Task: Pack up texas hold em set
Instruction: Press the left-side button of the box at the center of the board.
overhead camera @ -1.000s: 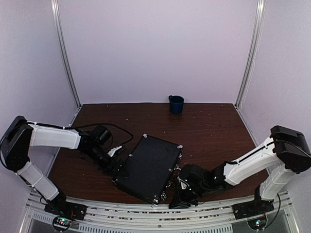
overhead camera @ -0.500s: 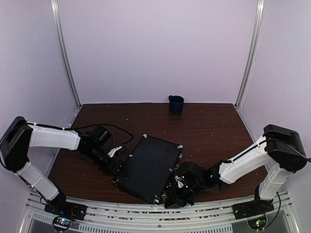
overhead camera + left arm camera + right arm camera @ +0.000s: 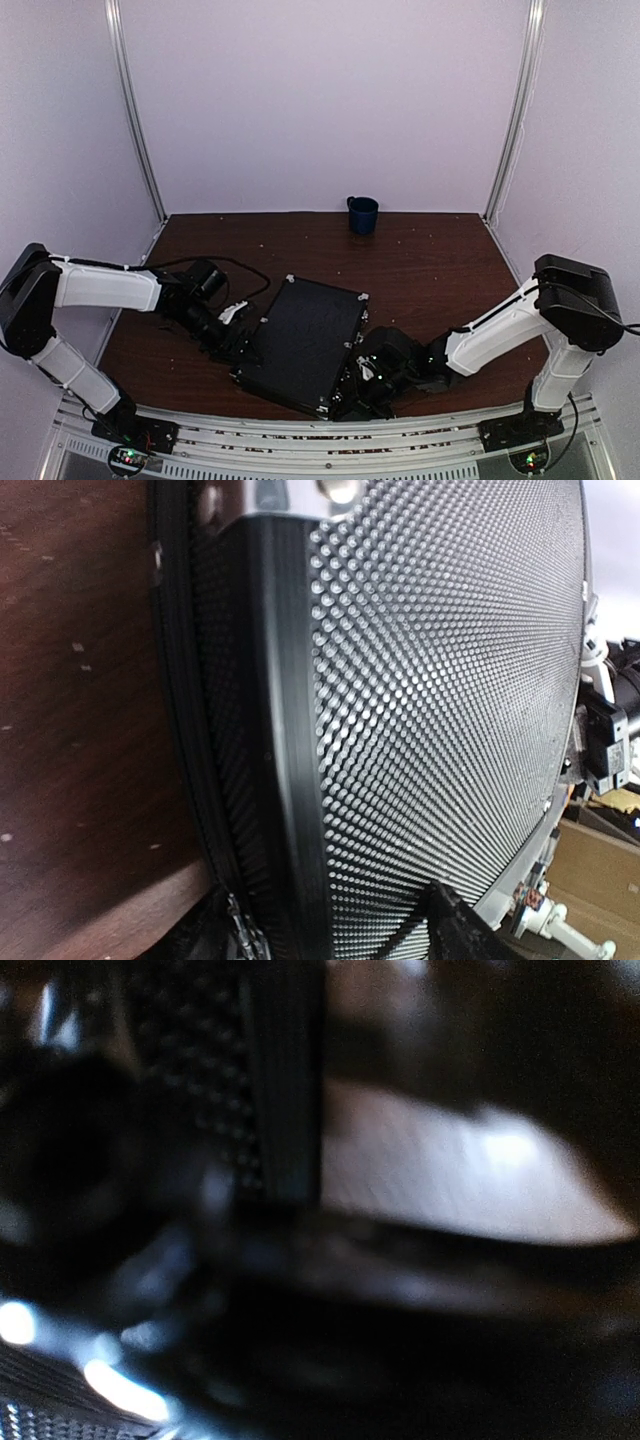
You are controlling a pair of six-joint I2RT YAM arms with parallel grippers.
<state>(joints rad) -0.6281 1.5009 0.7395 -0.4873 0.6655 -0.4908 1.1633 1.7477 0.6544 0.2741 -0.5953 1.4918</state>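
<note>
Rigid case (image 3: 305, 345), probably heavy, dimpled shell: hold by its edges; left gripper (image 3: 238, 335) is partly open; right gripper (image 3: 362, 385) opening can't be told.

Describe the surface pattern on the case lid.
The case is black with a grid of small raised dots; left wrist view.

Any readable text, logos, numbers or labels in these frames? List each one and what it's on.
No text can be read in any view.
On the case: plain black dimpled lid, no logo or label showing.
On the mug: no print visible, but it is too small to rule out fine marks.
Right wrist view: too blurred to read anything.
</note>
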